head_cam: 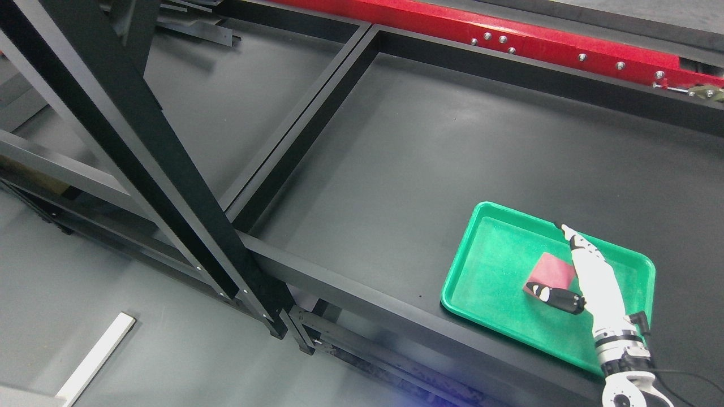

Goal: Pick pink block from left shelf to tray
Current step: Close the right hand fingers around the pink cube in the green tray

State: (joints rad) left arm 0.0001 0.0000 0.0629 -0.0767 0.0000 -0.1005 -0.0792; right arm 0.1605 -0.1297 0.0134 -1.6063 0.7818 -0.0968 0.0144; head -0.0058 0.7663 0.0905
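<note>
The right hand (588,277), white with black fingertips, is over the green plastic tray (486,265), fingers extended, its thumb tip at the near edge of the flat pink square block (551,271); no grip is evident. The block lies inside the tray, near its centre. The tray rests on the dark grey table surface (424,158). Black metal shelf framing (169,169) stands left; a red beam (509,28) runs behind.
</note>
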